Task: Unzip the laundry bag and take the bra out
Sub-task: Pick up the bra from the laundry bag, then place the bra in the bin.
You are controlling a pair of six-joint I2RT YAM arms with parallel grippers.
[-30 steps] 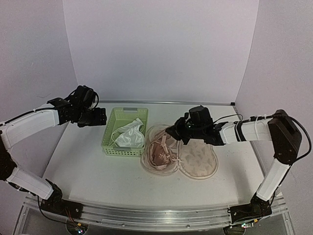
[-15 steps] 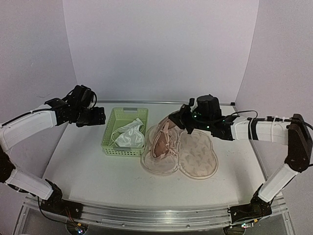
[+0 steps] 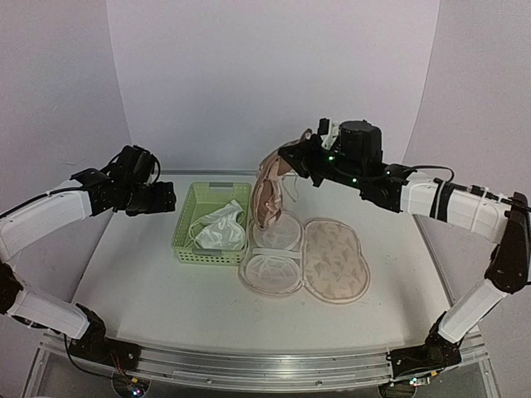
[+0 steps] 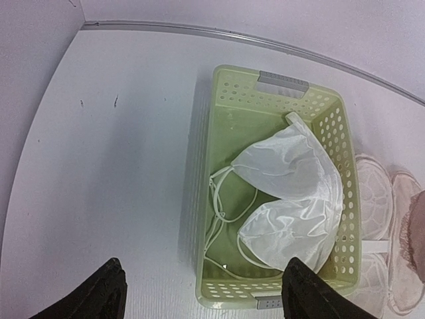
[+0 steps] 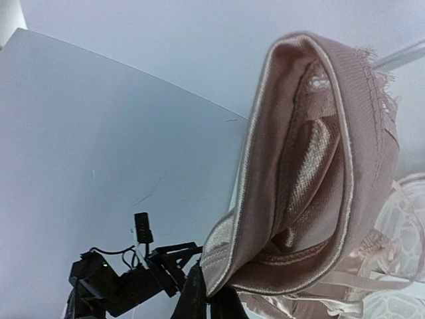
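Grips the pink bra [image 3: 270, 195] in the clamped right pincer [image 3: 292, 157], hanging over the laundry bag [image 3: 336, 269] unzipped and spread flat on the worktop [image 3: 141, 282]. Holds the left pincer [image 3: 172, 199] wide apart and empty, just beside the green basket [image 3: 184, 228].

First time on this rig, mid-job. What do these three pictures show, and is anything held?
A left arm and a right arm are bolted at the near edge of the table. The wide picture looks down from behind them; the other two come from wrist cameras. On the table: a light green basket holding a white bra, and the laundry bag, unzipped and spread open. The right tool is shut on the pink bra, hanging above the bag. The left tool is open and empty, left of the basket.
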